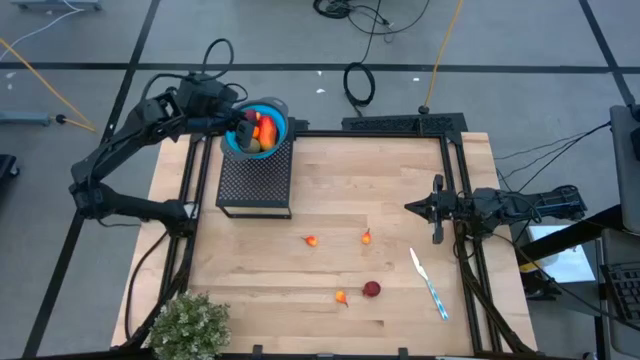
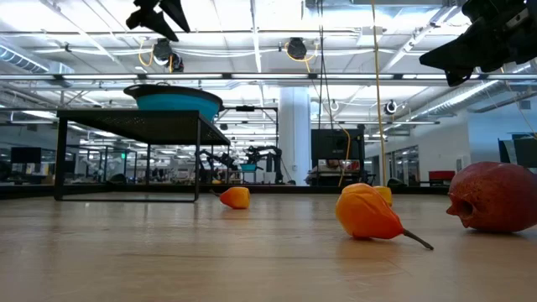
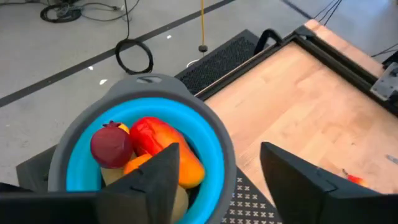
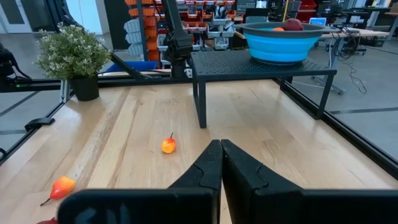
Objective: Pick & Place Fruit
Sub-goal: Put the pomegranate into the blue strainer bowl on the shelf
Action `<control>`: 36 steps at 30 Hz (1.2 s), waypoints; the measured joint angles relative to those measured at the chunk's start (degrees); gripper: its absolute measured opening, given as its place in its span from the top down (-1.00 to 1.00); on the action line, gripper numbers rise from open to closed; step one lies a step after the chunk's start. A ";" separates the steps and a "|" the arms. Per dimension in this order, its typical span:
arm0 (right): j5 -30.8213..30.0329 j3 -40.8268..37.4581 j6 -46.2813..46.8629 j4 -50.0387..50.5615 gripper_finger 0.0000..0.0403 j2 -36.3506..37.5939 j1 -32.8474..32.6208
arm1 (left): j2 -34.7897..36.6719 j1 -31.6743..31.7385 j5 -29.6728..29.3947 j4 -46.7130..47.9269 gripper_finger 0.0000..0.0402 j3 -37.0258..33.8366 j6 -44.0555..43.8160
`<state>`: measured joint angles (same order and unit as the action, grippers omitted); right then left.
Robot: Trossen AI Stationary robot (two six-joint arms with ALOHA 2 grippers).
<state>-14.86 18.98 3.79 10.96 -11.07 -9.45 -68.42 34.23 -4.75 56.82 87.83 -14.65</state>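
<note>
A blue bowl [image 1: 272,112] with a grey rim [image 3: 143,84] stands on a black mesh stand [image 1: 255,180] at the table's far left. In the bowl lie a dark red ball [image 3: 112,144] and a red-orange oblong fruit [image 3: 163,144]. My left gripper [image 3: 217,168] hangs open above the bowl's near edge [image 1: 243,125], with nothing between its fingers. On the table lie another dark red ball [image 1: 372,289] and three small orange bits [image 1: 311,240], [image 1: 366,237], [image 1: 341,297]. My right gripper [image 1: 437,208] waits shut at the right edge, pointing level across the table.
A slim white and blue utensil [image 1: 430,285] lies near the right front. A bushy green plant [image 1: 190,325] stands at the front left corner. A black frame rail [image 1: 370,133] runs along the table's far edge and sides. Bare wood lies between the stand and the loose fruit.
</note>
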 joint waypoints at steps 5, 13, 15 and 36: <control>0.19 -0.01 0.08 0.00 1.00 0.00 -0.02 | 1.05 -3.48 -0.44 0.00 0.20 0.00 -1.47; 0.17 -0.01 5.06 0.00 1.00 0.00 -0.02 | 1.22 -9.33 -0.81 0.00 0.60 0.00 -0.86; 0.19 0.00 5.97 0.00 1.00 0.00 -0.02 | 1.30 -10.48 -0.79 -0.02 0.68 0.00 -0.88; 10.94 0.00 4.52 -2.71 1.00 -3.95 -0.02 | 9.39 -24.26 -5.09 -6.62 0.98 -8.94 -5.81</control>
<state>-3.93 18.98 8.32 8.26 -15.02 -9.47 -59.03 9.97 -9.84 50.19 78.89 -20.45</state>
